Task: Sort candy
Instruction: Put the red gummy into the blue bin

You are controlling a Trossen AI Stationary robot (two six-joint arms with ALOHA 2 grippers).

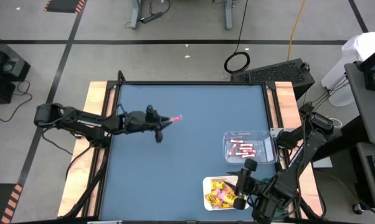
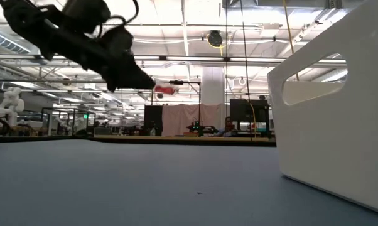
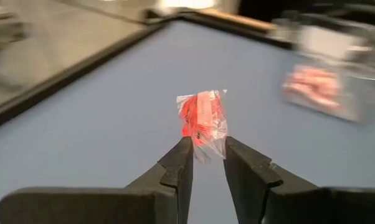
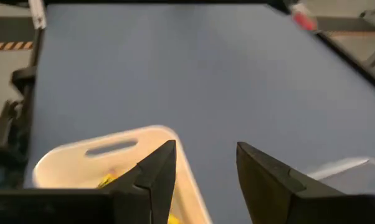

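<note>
From overhead, the left gripper [image 1: 166, 122] was stretched out over the middle of the blue table [image 1: 175, 168], its fingers pinched on a small red wrapped candy [image 1: 177, 117]; nothing lay on the mat beneath it. Toward the right edge sat a clear tray [image 1: 267, 140] holding red candies [image 1: 242, 149], and just nearer the front edge a white tray [image 1: 207, 184] with yellow packets [image 1: 220, 195]. The right gripper [image 1: 245, 185] hung over that white tray with its fingers parted and nothing between them. At table height, the left gripper [image 2: 148, 83] was well above the mat with the red candy [image 2: 166, 90] at its tip, and the white tray's wall [image 2: 340, 119] filled the right side. From the left wrist, both fingers [image 3: 178, 168] gripped the candy's [image 3: 202, 118] clear wrapper, the clear tray [image 3: 356, 93] blurred beyond. From the right wrist, the parted fingers [image 4: 156, 171] held nothing above the white tray's rim [image 4: 100, 143], with open mat ahead.
</note>
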